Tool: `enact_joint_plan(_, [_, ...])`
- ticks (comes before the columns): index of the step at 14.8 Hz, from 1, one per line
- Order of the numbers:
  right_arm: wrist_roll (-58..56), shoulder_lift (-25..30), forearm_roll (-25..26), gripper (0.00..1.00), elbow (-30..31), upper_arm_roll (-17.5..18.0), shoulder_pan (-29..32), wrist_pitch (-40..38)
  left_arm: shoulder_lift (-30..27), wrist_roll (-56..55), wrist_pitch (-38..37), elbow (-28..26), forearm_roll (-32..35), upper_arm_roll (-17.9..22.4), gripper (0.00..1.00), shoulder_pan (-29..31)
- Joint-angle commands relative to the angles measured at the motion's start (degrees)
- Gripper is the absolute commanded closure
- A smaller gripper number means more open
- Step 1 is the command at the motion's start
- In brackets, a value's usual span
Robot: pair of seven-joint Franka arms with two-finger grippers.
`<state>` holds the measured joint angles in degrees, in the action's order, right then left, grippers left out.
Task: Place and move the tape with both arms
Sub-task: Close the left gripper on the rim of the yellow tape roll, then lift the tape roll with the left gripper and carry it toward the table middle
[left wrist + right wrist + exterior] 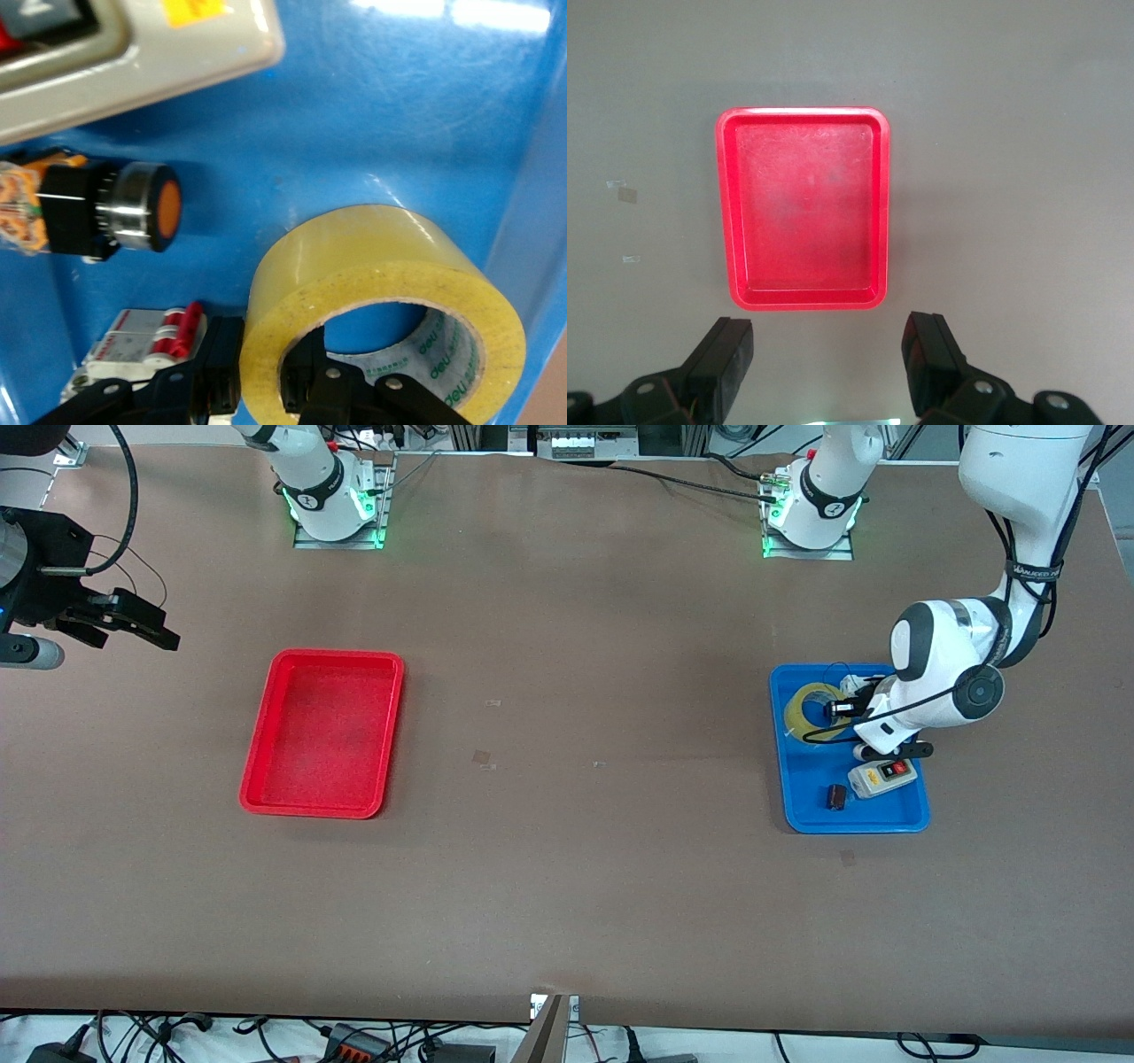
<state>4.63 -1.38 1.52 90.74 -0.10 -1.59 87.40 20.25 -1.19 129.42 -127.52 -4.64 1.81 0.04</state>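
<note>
The tape [808, 710], a wide yellow translucent roll, lies flat in the blue tray [808, 779] at the left arm's end of the table. My left gripper [842, 710] is down in that tray. In the left wrist view the left gripper [263, 363] is shut on the wall of the tape [381, 274], one finger inside the hole and one outside. My right gripper [124, 627] hangs open over the table at the right arm's end, apart from the red tray [323, 731]. In the right wrist view the right gripper [828, 363] holds nothing, with the red tray [806, 204] below it.
The blue tray [354, 115] also holds a grey switch box [881, 775] with a red button, a small dark block [835, 796], a black push button with an orange face [133, 212] and a white-and-red part [142, 332]. The red tray is empty.
</note>
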Motion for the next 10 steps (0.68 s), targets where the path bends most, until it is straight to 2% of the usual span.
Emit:
enact_joint_plan(1, [-0.68,-0.02,-0.55,0.01,-0.47,0.01,0.27,0.49,-0.03,1.01,-6.17,4.01,0.77,0.39,0.82,1.10])
enact_joint_plan(5, [-0.68,-0.02,-0.55,0.01,-0.47,0.01,0.27,0.49,-0.29,1.01,-13.56,8.77,0.86,0.30,0.84,2.24])
enact_joint_plan(8, [-0.68,-0.02,-0.55,0.01,-0.65,0.01,0.27,0.49,-0.38,0.84,-21.46,14.82,0.77,0.30,0.84,2.24])
enact_joint_plan(10, [-0.68,-0.02,-0.47,0.01,-0.65,0.01,0.27,0.49,-0.38,0.05,-24.03,17.73,0.69,-0.05,0.84,2.16])
